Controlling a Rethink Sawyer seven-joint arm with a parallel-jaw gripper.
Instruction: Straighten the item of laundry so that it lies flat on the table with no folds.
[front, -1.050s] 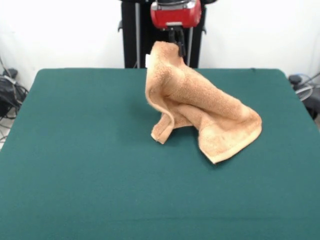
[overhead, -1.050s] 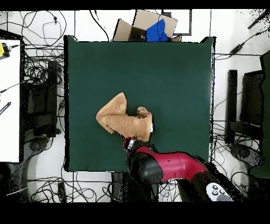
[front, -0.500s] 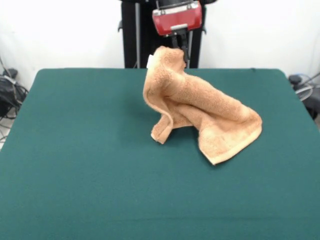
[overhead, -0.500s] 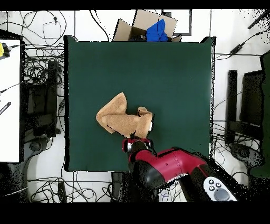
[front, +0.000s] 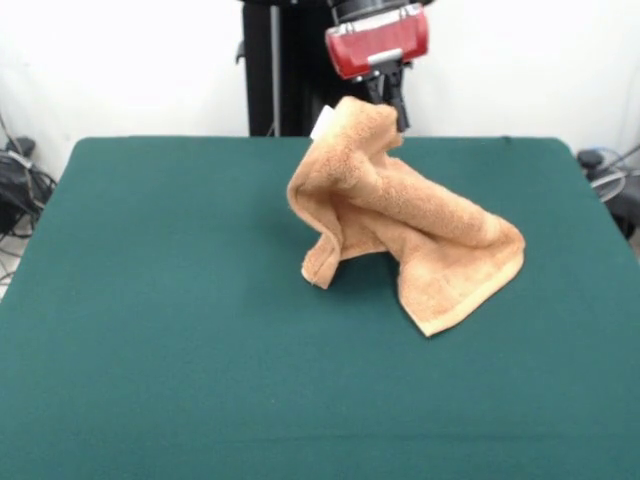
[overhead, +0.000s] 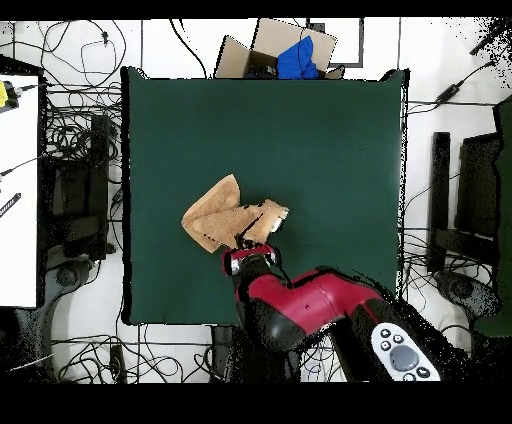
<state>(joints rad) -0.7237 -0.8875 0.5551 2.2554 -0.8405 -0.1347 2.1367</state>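
Note:
The light-orange towel (front: 410, 225) is half lifted off the green table (front: 160, 330). One corner, with a small white tag, is raised high at the back. My gripper (front: 390, 103) is shut on that raised corner, under the red wrist. The rest of the cloth drapes down in folds, with a lower corner resting at the front right and a hem edge touching the table at the left. From overhead, the towel (overhead: 218, 222) lies bunched left of centre, and the gripper (overhead: 250, 258) sits just below its right end, mostly hidden by the arm.
A cardboard box with blue cloth (overhead: 285, 52) stands beyond the table's far edge in the overhead view. Cables and equipment (overhead: 75, 180) surround the table. The red arm (overhead: 310, 310) reaches over the table's near edge.
The gripper has moved right in the front view, carrying the held corner with it. The raised part of the towel now leans right; the lower folds stayed in place.

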